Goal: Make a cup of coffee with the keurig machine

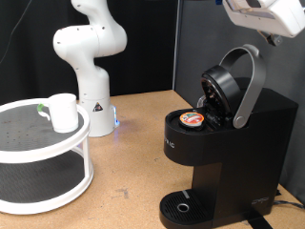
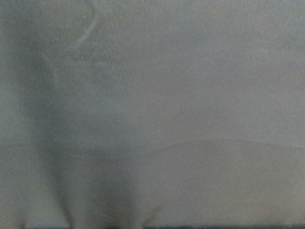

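The gripper (image 1: 270, 17) is seen high above the open-lidded coffee machine (image 1: 224, 143), a pod (image 1: 193, 119) loaded; its fingers' state cannot be told.

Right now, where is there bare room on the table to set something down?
Bare tabletop lies between the white stand and the keurig machine. It is tight around the arm's base. The cup takes a corner of the stand's upper tier. The hand is out of view.
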Available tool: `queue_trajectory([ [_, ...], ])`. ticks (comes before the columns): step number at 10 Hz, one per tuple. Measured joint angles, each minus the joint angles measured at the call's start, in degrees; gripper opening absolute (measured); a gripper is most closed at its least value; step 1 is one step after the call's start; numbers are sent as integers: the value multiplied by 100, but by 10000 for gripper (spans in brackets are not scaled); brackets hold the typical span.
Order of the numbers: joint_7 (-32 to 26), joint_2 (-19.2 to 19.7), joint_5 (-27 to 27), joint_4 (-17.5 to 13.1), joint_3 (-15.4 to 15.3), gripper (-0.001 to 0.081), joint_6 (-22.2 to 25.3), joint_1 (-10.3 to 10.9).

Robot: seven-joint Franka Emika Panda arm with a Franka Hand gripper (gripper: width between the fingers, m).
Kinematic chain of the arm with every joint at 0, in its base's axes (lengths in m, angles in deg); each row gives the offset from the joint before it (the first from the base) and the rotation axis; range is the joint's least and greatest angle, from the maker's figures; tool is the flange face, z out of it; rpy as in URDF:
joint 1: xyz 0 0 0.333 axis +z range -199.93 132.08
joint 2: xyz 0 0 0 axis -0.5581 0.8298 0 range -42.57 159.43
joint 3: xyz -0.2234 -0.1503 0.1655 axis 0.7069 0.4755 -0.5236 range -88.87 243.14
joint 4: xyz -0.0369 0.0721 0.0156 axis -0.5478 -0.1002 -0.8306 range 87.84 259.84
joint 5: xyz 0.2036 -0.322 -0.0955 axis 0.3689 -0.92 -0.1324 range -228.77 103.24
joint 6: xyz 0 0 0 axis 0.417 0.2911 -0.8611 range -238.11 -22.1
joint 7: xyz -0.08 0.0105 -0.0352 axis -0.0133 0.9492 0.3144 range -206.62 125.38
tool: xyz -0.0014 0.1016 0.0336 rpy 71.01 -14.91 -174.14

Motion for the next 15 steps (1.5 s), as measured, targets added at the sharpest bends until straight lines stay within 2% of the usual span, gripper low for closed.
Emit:
queue_trajectory([
  [5,-285,-71,-218,55,104,0,453,-86],
  [9,-573,-257,-208,179,283,0,548,-201],
  [13,-923,-442,-231,202,541,0,1065,-327],
  [15,-1058,-505,-504,310,628,0,1200,-426],
])
